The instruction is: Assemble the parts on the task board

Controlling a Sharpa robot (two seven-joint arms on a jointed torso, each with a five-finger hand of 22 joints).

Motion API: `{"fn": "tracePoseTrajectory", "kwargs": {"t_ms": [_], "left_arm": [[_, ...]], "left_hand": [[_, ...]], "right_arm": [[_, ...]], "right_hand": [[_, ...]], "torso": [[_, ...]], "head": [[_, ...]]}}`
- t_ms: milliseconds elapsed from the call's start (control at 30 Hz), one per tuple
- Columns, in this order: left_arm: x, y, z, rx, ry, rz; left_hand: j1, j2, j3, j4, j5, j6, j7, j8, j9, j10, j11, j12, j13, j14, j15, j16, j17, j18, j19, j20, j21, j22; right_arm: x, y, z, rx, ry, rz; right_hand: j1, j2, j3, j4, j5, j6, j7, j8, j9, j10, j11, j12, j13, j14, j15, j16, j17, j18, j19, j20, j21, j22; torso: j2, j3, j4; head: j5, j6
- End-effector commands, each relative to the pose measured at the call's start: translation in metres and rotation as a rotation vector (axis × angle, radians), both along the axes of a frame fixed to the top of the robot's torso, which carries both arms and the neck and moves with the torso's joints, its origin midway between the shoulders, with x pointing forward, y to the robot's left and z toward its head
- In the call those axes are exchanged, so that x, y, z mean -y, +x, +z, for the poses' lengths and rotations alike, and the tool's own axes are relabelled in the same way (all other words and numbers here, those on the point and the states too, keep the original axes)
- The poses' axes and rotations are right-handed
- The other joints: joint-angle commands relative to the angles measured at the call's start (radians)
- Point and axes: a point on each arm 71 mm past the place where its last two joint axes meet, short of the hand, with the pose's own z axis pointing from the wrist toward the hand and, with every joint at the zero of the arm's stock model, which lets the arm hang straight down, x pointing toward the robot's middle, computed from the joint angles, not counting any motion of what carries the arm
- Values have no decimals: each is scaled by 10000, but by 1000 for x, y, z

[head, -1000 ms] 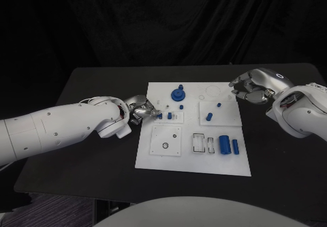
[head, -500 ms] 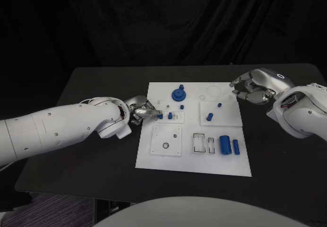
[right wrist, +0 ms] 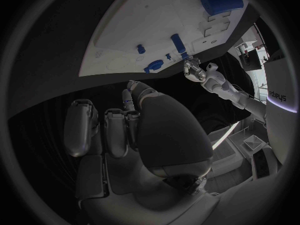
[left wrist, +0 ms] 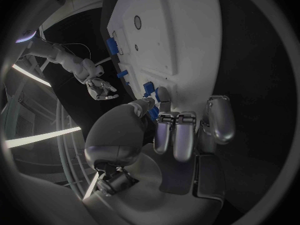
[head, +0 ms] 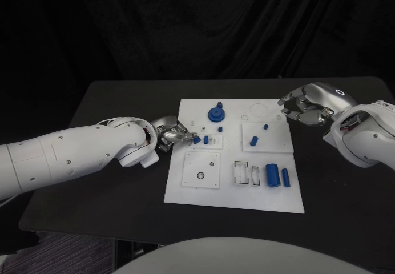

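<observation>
Metallic silver left hand (head: pixel 170 134) pinches a small blue peg (head: pixel 196 139) at the flat white task board (head: pixel 197 193), at the board's edge nearest that hand. Right hand (head: pixel 306 107), glossy and rounded, hovers beyond the board's far corner, fingers curled in on nothing.

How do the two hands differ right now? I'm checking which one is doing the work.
The left hand is at the task board's left edge, fingertips pinching a small blue part; the right hand is off the board's far right corner, over black table. The left hand holds something; the right hand's fingers are curled with nothing in them. Both are silver, on white arms.
</observation>
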Motion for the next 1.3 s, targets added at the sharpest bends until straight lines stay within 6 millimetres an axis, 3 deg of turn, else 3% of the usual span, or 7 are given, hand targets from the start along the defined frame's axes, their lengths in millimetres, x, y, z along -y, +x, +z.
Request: {"fn": "tracePoseTrajectory", "kwargs": {"t_ms": [33, 533, 800, 1033, 1167, 1233, 1300], "left_arm": [[-1, -4, -8, -355, 229, -37], [-3, -3, -8, -307, 204, 1], [-7, -1, 5, 1565, -510, -49], [-22, 2, 24, 3547, -472, -305], [-25, 9, 34, 3341, 113, -524], [-24, 14, 39, 2901, 534, -744], [-22, 17, 43, 2513, 878, -946]], "left_hand": [[113, 25, -69, 18, -33, 12, 55, -49, -10, 1029, 69, -5, 2628, 1042, 69, 26, 2632, 167, -14, 40, -63, 1466], [301, 56, -190, 127, 51, 19, 46, -61, -13, 1029, 65, -5, 2628, 1042, 69, 26, 2632, 172, -19, 43, -92, 1475], [431, 14, -327, 235, -23, 28, 45, -59, -5, 1029, 65, -5, 2628, 1042, 69, 26, 2632, 162, 14, 44, -65, 1504], [1788, -273, -586, 160, 351, -276, 17, 52, 244, 1029, 34, -5, 2628, 1042, 37, 26, 2632, 128, 158, 16, 35, 1615], [2123, -184, -615, 297, 177, -402, 40, 41, 265, 1029, 52, -5, 2628, 1042, 50, 26, 2632, 127, 166, 17, 25, 1632], [2209, -94, -821, 696, -786, -674, 150, -35, 264, 1029, 135, -5, 2628, 1042, 126, 26, 2632, 153, 59, 63, -135, 1596], [2183, -35, -1009, 815, -1254, -670, 187, -1, 276, 1029, 172, -5, 2628, 1042, 148, 26, 2632, 149, 65, 100, -140, 1602]], "right_arm": [[0, 0, -1, -67, -32, -78], [1, 0, -2, -111, -55, -99], [2, -1, -2, -82, -39, -103], [4, -2, -1, -45, -20, -150], [3, -1, -1, -30, -14, -156], [3, -1, -1, -23, -14, -157], [3, 0, -1, -16, -15, -160]], "right_hand": [[-58, 25, 48, 10, 36, -13, -46, -65, -10, -41, 7, -52, 1249, 781, -63, -46, 1555, 40, 60, -34, -35, 1836], [-75, 15, 51, 10, 35, -17, -48, -68, -13, -37, 5, -54, 1248, 779, -65, -54, 1547, 40, 59, -37, -39, 1835], [-75, 15, 51, 10, 35, -17, -48, -68, -13, -37, 5, -54, 1248, 779, -65, -54, 1547, 40, 59, -37, -39, 1835], [-75, 15, 51, 10, 35, -17, -48, -68, -13, -37, 5, -54, 1248, 779, -65, -54, 1547, 40, 59, -37, -39, 1835], [-96, 9, 55, 12, 35, -19, -51, -69, -16, -34, 1, -56, 1245, 780, -67, -52, 1549, 40, 61, -40, -40, 1836], [-96, 9, 55, 12, 35, -19, -51, -69, -16, -34, 1, -56, 1245, 780, -67, -52, 1549, 40, 61, -40, -40, 1836], [-96, 9, 55, 12, 35, -19, -51, -69, -16, -34, 1, -56, 1245, 780, -67, -52, 1549, 40, 61, -40, -40, 1836]], "torso": [[2, -1, 1], [1, -3, -4], [1, -4, -4], [-2, -5, -9], [-11, -2, -4], [-15, 3, -9], [-26, 8, -13]], "head": [[-2, -2], [11, -2], [43, -2], [82, -2], [137, -2], [184, -2], [216, -2]]}}
